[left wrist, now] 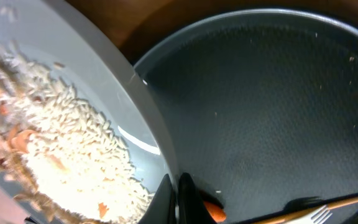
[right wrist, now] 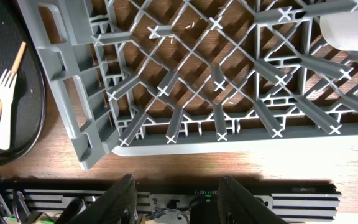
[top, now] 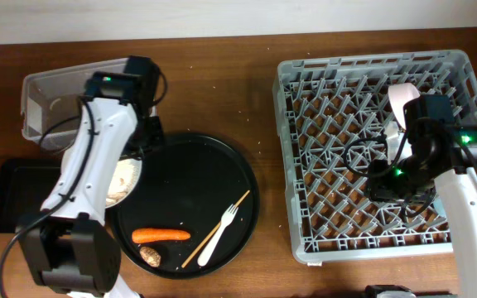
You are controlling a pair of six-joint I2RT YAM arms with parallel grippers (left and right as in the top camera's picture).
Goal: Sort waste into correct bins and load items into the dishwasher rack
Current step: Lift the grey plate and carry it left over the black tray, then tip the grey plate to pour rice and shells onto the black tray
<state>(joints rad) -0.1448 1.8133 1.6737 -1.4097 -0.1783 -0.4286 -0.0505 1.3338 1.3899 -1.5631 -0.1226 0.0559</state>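
— How is the left gripper [left wrist: 176, 202] found?

— It is seen clenched, its dark fingers pressed together at the rim of the round white plate [left wrist: 114, 68]. That thin rim is pinched between them.

— What is carried on the plate?

— A heap of beige, grainy food scraps [left wrist: 67, 143] flecked with orange is spread over its smooth glazed surface. The plate is held in the air over the left edge of the round black tray [left wrist: 260, 112], whose floor is finely stippled.

— And what is laid on that tray?

— A tapered orange carrot [top: 161, 235] and, just beside it, a small brown lump [top: 151, 256] are found near the front. To their right a white plastic fork [top: 209, 248] and a thin wooden chopstick [top: 240, 203] are laid side by side, slanted.

— Where are the bins?

— A clear plastic tub [top: 36, 83] with rounded corners is set at the far left of the wooden table [top: 222, 99]; a shallow black rectangular tray [top: 15, 194] is placed nearer the front.

— And the right side?

— The right gripper [right wrist: 182, 199] is held released, its fingers apart with nothing between them, above the front of the grey plastic rack [top: 286, 157]. A lattice of cross-topped pegs is moulded into the rack. A smooth curved white vessel [top: 398, 101] is lodged near its far right corner.
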